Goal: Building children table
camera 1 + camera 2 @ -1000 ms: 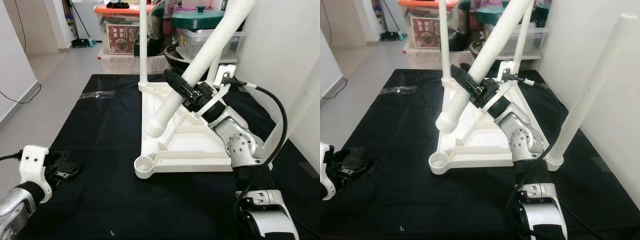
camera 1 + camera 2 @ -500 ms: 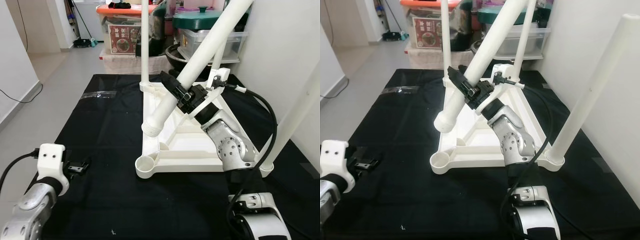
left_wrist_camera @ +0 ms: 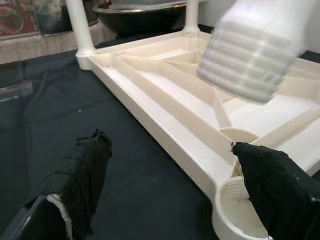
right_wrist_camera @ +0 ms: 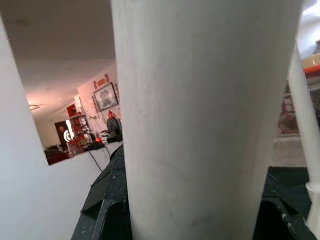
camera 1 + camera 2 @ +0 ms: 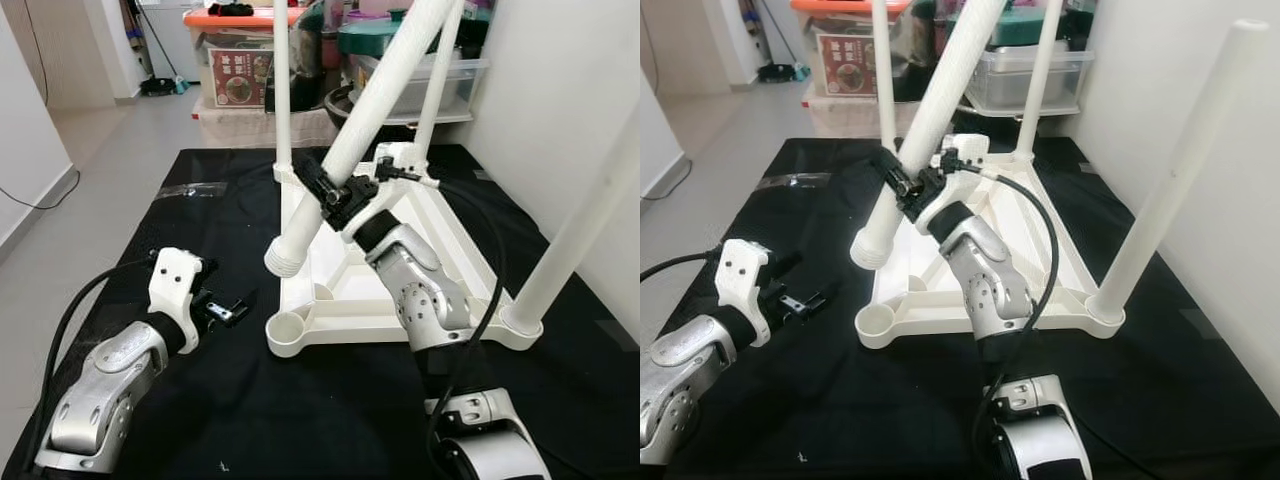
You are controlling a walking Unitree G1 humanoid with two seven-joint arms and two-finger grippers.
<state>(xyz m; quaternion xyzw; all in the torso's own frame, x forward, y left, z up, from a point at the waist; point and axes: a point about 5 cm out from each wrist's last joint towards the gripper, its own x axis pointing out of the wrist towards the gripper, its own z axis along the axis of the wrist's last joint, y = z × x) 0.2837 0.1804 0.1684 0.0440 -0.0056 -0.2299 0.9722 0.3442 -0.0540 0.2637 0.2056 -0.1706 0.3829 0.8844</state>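
Head view: my right gripper (image 5: 335,192) clamps a slanted white table leg (image 5: 380,95), its ribbed end hanging above the upturned tabletop (image 5: 440,235) on the black mat (image 5: 200,400).

Left wrist view: my left gripper (image 3: 170,185) fingers (image 3: 80,175) are spread, empty, near the corner socket (image 3: 239,216).

Right wrist view: the leg sits between my fingers.

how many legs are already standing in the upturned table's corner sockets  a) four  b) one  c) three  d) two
c) three: two legs stand at the far corners and one at the near right, while the near left socket is empty and the right gripper holds the fourth leg tilted above it.
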